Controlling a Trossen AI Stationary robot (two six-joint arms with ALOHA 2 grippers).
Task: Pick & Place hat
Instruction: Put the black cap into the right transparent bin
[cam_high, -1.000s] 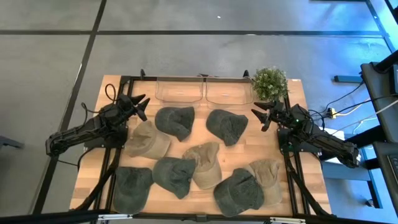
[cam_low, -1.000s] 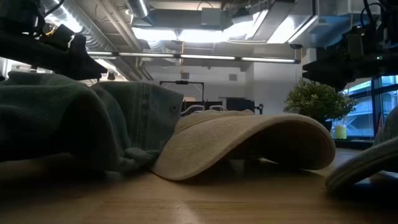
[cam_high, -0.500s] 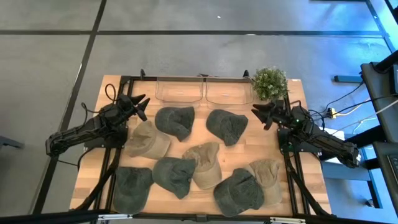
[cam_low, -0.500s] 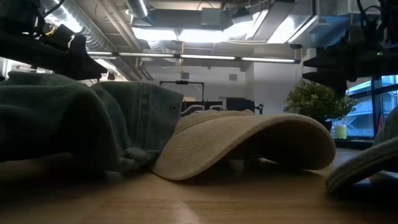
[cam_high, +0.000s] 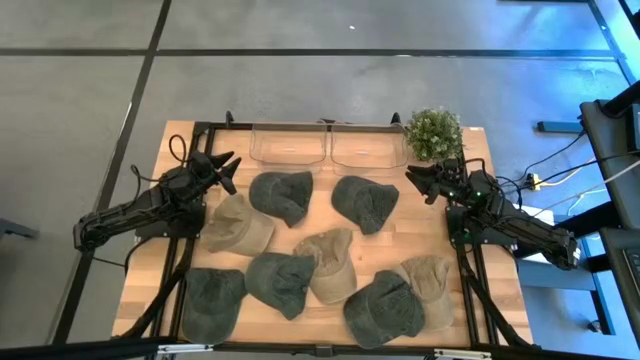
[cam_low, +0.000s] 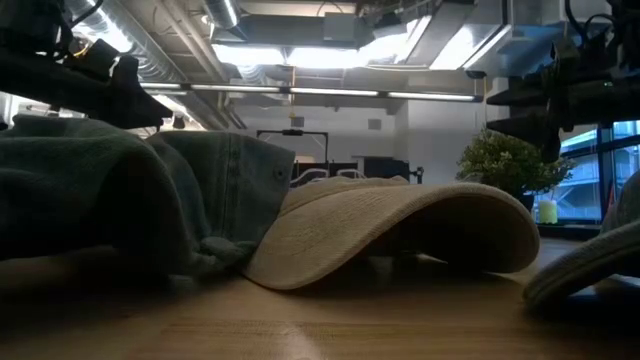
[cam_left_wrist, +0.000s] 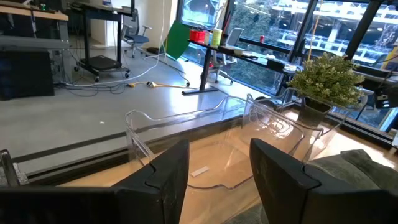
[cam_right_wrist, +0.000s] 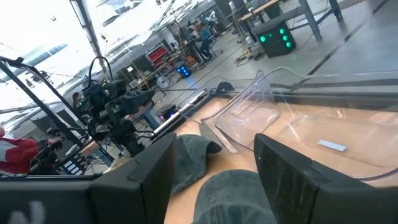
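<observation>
Several caps lie on the wooden table, some dark green, some tan. One dark green cap (cam_high: 283, 193) rests crown up near my left gripper (cam_high: 228, 165), which hovers open at the table's left far part, beside it. Another dark green cap (cam_high: 365, 202) lies just left of my right gripper (cam_high: 413, 181), also open and held above the table. In the right wrist view this cap (cam_right_wrist: 239, 193) shows between the open fingers, below them. A tan cap (cam_low: 400, 235) fills the low view, brim toward the camera.
Two clear plastic bins (cam_high: 289, 145) (cam_high: 368, 145) stand at the far edge, with a potted plant (cam_high: 433, 132) at the far right corner. More caps (cam_high: 238, 224) (cam_high: 328, 262) (cam_high: 385, 308) crowd the middle and near part. Black frame rails run along both sides.
My right gripper has turned in place, staying open. The left arm and the caps have kept still.
</observation>
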